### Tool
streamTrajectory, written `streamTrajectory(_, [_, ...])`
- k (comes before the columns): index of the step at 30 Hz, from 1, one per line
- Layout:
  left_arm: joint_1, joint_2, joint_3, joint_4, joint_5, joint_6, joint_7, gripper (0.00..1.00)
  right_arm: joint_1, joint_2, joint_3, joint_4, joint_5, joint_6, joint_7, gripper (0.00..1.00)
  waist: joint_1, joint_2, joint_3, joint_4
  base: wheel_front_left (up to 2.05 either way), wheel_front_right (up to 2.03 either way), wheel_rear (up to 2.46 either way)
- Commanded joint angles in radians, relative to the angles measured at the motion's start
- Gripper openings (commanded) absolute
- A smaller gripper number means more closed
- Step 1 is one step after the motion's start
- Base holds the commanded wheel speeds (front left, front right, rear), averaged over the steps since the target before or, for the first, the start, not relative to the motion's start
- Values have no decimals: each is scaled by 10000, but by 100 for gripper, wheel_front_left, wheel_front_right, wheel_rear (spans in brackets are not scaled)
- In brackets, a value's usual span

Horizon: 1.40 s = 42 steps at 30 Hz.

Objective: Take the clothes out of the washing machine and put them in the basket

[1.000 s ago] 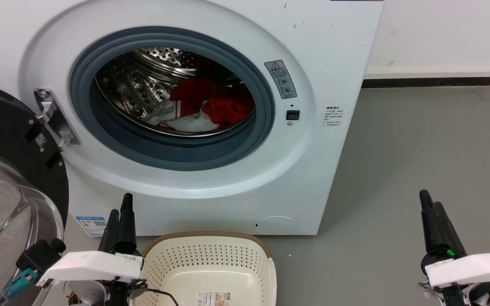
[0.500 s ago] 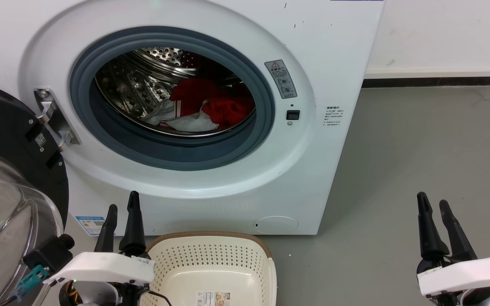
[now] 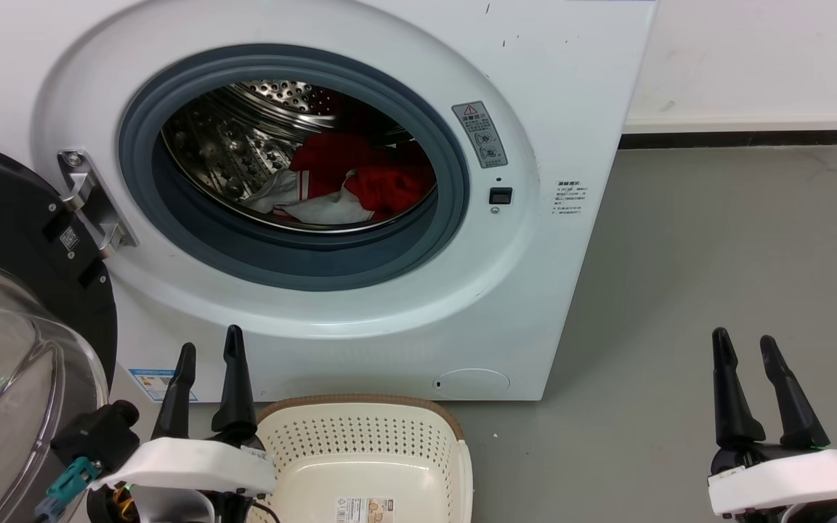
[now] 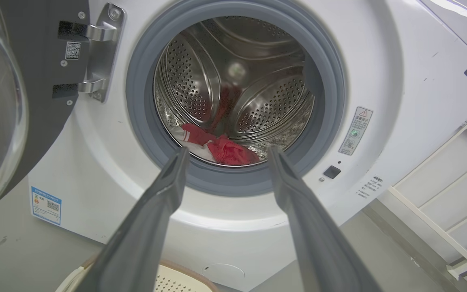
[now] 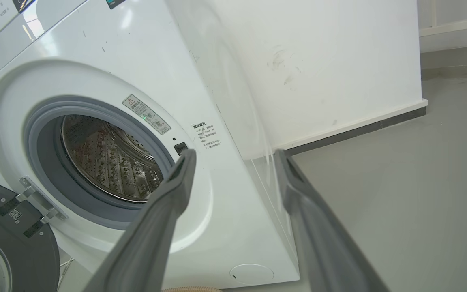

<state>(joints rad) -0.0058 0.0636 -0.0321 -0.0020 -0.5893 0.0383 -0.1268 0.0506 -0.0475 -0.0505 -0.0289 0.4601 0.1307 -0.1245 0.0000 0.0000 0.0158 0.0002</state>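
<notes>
Really, the job has not started. The red clothes (image 3: 349, 181) lie inside the washing machine (image 3: 535, 290), upper middle of the frame. The basket (image 3: 360, 439) at bottom middle holds no clothes yet. The left gripper (image 3: 210, 341) and right gripper (image 3: 742, 340) are both spread apart, holding nothing.

This is a plain laundry corner, closer to a utility or test room than a furnished home. A white front-loading washer (image 3: 571, 87) fills the head view from 9 to 1 o'clock. Its door (image 3: 4, 218) is swung open at 9 o'clock, and red and white clothes (image 3: 382, 185) lie in the steel drum (image 3: 222, 145). A cream basket (image 3: 360, 436) sits on the floor (image 3: 716, 254) at 6 o'clock, just before the washer. The floor is smooth grey, and at 2 o'clock it meets a white wall (image 3: 753, 58) along a dark skirting (image 3: 731, 139). Printed labels (image 3: 478, 134) are stuck on the washer's front.
</notes>
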Motion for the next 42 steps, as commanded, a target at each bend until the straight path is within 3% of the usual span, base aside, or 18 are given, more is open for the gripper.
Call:
streamTrajectory(1, [-28,85,-47,-215,331,-40,-113,100,61,-43,12,-222,-333,0,-130,100,0,0,5,3,0,0,0])
streamTrajectory(22, [262,-53,-14,-307,2377,-163,-616,100,430,-44,63,-733,-2274,0,-630,100,0,0,71,41,0,0,0])
streamTrajectory(42, [532,-120,-89,-252,4316,49,-1078,100,752,-41,136,-1059,-3673,0,-1093,100,0,0,80,10,0,0,0])
